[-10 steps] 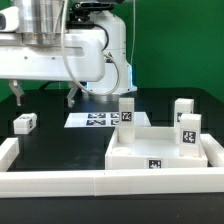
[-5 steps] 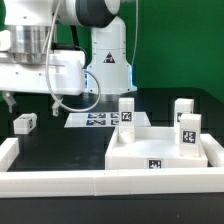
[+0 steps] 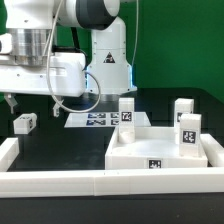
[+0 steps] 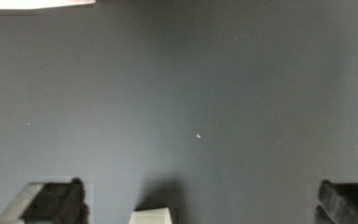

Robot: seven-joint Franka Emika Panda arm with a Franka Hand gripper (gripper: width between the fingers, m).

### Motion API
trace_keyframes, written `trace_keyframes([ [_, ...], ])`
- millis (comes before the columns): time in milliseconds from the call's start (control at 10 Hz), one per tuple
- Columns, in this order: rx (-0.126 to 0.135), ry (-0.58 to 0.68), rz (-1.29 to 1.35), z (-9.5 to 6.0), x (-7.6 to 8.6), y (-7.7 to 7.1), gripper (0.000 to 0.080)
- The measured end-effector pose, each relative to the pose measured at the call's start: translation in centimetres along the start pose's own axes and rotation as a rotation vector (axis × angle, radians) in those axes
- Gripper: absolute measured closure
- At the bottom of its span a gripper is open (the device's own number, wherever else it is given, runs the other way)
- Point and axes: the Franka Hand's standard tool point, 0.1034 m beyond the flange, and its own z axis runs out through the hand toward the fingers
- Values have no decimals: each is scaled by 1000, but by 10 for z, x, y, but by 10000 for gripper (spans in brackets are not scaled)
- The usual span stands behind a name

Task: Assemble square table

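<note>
- Three legs stand upright on the tabletop, which sits at the exterior view's right on the black table, against the white front bar.
- Upright legs: one at the tabletop's far-left corner, one at the far right, one at the near right.
- Each upright leg carries a black-and-white square tag; another tag shows on the tabletop's front wall. Patterns only, no readable writing.
- Fourth leg lies loose on the table at the exterior view's left, well apart from the tabletop, tag on its side.
- Marker board lies flat behind, between loose leg and tabletop, several tags printed on it.
- Gripper is up at the exterior view's left, above the loose leg, holding nothing; both light grey fingertips show in the exterior view.
- Wrist view: jaws spread wide, both fingers at the frame's edge, dark table and a bit of the white loose leg between them.
- Robot base behind has a small logo, too small to read.
</note>
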Motion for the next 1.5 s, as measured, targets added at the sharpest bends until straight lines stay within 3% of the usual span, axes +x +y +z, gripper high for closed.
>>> trace_keyframes([
  [200, -27, 0, 11, 10, -34, 18, 150],
  [300, -33, -6, 21, 11, -40, 27, 150],
  [500, -46, -18, 0, 15, -59, 59, 150],
  [600, -47, -23, 7, 17, -63, 65, 150],
  [900, -18, -63, 7, 19, -65, 57, 150],
  [1000, 16, -119, 14, 21, -67, 51, 150],
  [1100, 49, -241, -18, 24, -66, 60, 150],
  [1200, 44, -292, -20, 28, -61, 71, 150],
  [1500, 77, -505, 5, 34, -69, 69, 150],
])
